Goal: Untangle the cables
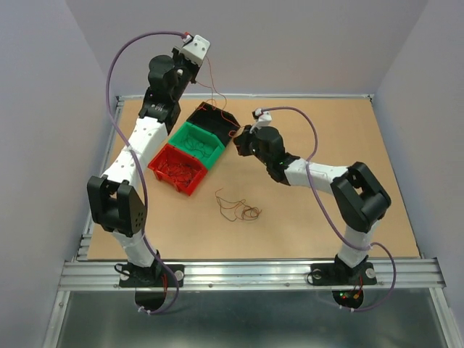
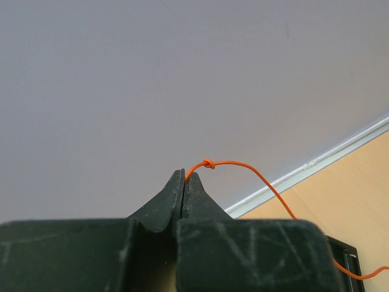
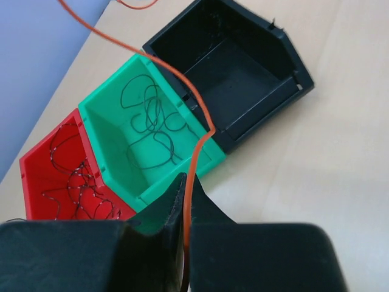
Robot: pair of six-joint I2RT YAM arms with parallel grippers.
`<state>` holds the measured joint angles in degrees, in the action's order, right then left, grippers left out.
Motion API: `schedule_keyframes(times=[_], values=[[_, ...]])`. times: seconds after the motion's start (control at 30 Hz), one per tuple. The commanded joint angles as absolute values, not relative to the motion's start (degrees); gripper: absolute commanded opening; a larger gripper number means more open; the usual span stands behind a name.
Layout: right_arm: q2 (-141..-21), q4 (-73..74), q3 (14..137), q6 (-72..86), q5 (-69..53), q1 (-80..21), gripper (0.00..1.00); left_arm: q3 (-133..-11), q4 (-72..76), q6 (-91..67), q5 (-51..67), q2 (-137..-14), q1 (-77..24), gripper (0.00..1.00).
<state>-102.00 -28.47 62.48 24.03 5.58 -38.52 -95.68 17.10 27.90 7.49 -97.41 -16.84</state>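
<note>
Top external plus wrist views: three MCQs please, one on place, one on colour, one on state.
1. The loose tangle of cables lies: A) in a bin B) on the bare table C) over the right arm.
2. The bin between the red bin and the black bin is: A) green B) blue C) yellow.
3. The left gripper has its fingers: A) wide open B) shut on nothing C) shut on the orange cable.
Key: 1 B, the top view shows it on wood, apart from the bins. 2 A, green walls in the right wrist view. 3 C, the left wrist view shows the tips together, the cable coming out between them.
</note>
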Motion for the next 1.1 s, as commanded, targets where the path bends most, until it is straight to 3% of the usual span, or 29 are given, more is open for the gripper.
schedule_keyframes(times=[0.0,0.2,0.63,0.73,0.77,0.87,0.93,1.07], values=[[-108.4,-28.2,70.8,26.5,2.3,-37.5,0.01,-98.9,19.2,24.6,9.4,-100.5,-16.3,0.0],[-115.8,-28.1,76.9,26.5,1.5,-36.0,0.01,-104.4,18.1,21.5,12.8,-104.8,-16.3,0.0],[-129.6,-21.8,93.0,26.5,-3.0,-33.3,0.0,-102.5,22.1,20.1,11.9,-112.1,-14.2,0.0],[-132.1,-20.0,96.2,26.8,-4.5,-33.0,0.05,-101.4,22.1,17.8,10.6,-113.4,-12.1,0.0],[-132.4,-20.0,96.6,27.0,-4.7,-33.0,0.07,-101.1,22.1,17.1,10.5,-113.7,-11.3,0.0],[-133.2,-19.3,97.9,27.4,-4.7,-32.8,0.28,-100.3,22.6,13.8,11.1,-115.4,-8.7,0.0],[-133.2,-18.8,98.3,27.9,-4.5,-32.7,0.35,-99.8,22.8,12.2,11.5,-116.4,-7.8,0.0],[-131.9,-18.5,96.6,29.2,-2.6,-32.3,0.59,-97.5,24.1,12.3,11.9,-117.0,-7.2,0.0]])
